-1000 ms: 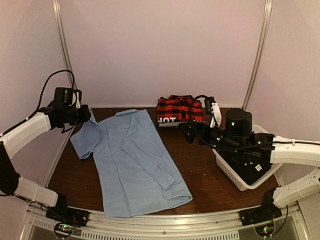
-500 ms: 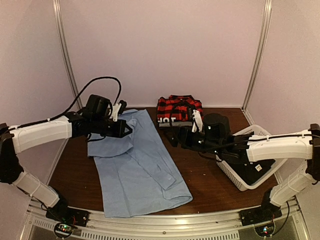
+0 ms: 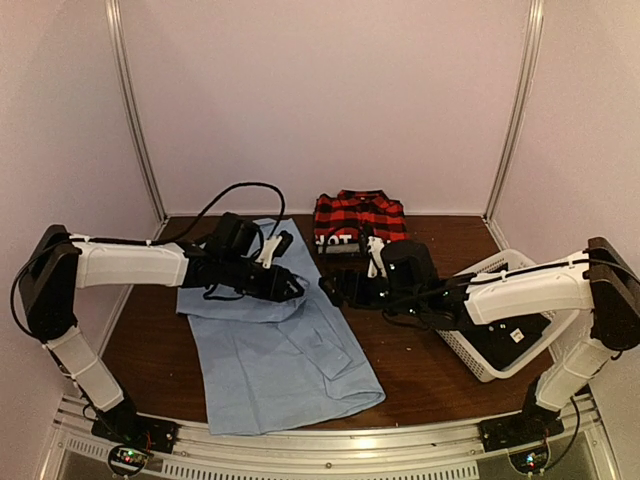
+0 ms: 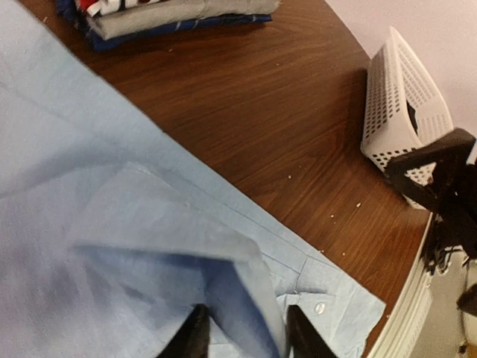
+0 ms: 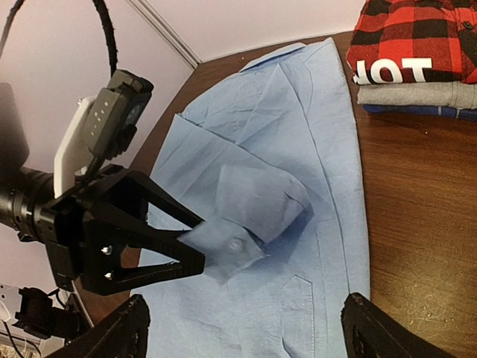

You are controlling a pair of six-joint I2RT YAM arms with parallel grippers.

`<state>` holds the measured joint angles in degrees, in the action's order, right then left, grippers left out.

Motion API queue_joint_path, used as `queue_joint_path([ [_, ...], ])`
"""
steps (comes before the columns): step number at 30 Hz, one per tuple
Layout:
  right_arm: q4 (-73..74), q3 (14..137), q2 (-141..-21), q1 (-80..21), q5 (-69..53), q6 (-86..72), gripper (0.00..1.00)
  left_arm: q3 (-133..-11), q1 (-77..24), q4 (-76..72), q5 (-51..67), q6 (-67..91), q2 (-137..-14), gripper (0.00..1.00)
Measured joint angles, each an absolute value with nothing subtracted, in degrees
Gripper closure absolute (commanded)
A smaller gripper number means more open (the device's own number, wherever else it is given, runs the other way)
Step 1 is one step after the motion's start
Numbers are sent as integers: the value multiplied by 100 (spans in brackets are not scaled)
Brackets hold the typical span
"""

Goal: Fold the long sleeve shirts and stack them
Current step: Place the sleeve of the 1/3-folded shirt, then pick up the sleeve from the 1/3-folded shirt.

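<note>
Sleeve fold: left gripper releases cuff over blue shirt; right gripper spread nearby.

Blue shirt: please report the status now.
Left gripper releases sleeve cuff over light blue shirt. Right gripper open, empty. Folded pile beyond, right gripper partly in front.

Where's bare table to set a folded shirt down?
Bare dark wood table lies between the light blue cloth shirt and the white plastic mesh basket, toward the near edge. A narrow strip runs along the shirt's left edge. The back centre is crowded by the folded red-and-black plaid stack and both arms.
</note>
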<state>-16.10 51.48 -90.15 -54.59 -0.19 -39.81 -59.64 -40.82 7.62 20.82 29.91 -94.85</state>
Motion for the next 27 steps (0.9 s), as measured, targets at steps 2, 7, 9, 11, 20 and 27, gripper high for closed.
queue_joint_path([
  [2, -1581, 5159, -9120, -5457, -23, -3997, 10, -5968, -4084, 733, 2075, 3026, -9504, 41],
  [7, -1354, 5358, -9404, -5411, -137, -4005, 10, -6016, -4034, 794, 1802, 3234, -9502, 40],
  [9, -1319, 5500, -9572, -5382, -172, -4003, 13, -6010, -3946, 812, 1743, 3363, -9474, 40],
  [11, -1223, 5717, -9830, -5328, -246, -4018, 16, -5944, -3800, 825, 1686, 3476, -9384, 40],
  [20, -827, 5999, -10527, -4737, -506, -4163, 34, -5242, -3562, 1013, 1660, 3701, -8731, 39],
  [27, -884, 6104, -11034, -4368, -1011, -3828, 33, -5181, -3566, 1079, 1702, 3780, -8709, 39],
])
